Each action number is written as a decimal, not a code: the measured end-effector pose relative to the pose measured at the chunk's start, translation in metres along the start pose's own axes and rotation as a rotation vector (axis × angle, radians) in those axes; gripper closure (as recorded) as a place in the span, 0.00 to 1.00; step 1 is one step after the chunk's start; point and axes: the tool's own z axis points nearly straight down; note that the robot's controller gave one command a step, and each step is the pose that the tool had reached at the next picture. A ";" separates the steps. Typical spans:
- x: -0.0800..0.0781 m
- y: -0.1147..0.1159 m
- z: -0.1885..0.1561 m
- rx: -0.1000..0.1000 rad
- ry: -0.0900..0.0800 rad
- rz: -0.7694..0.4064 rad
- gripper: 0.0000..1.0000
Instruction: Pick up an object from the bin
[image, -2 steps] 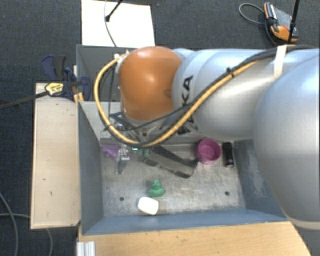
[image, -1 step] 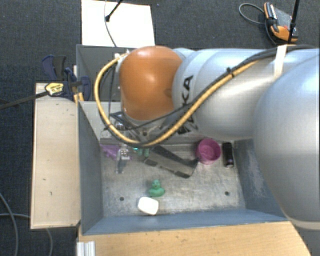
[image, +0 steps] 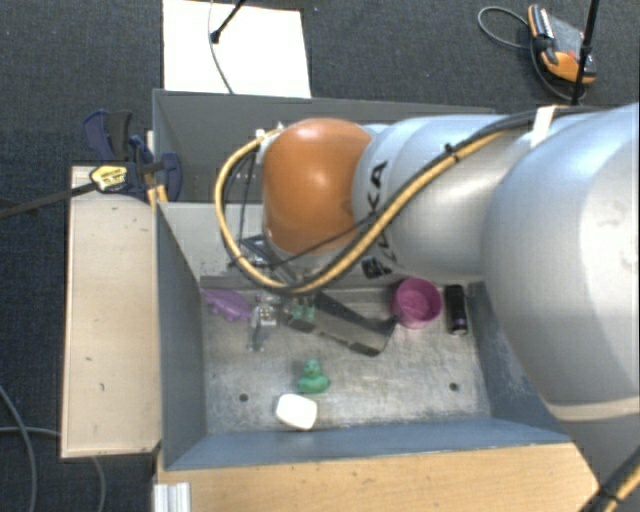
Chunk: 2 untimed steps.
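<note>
Several small things lie loose and apart on the floor of the grey metal bin (image: 185, 340), so any one can be taken alone. Under the arm's orange wrist cover (image: 315, 185) the gripper (image: 268, 325) sits low toward the back left, just beside a flat purple plastic piece (image: 228, 303), with a dark grey flat bar (image: 355, 328) on its other side; the purple piece is perhaps nearest, though the cover hides much. Whether its jaws are spread or pressed together I cannot tell, nor whether they hold anything. A small green figure (image: 313, 377) and a white rounded block (image: 296, 410) lie nearer the front, well apart from it
</note>
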 end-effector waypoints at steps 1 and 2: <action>0.002 0.017 0.074 -0.001 -0.004 0.321 1.00; 0.002 0.017 0.074 -0.001 -0.003 0.322 1.00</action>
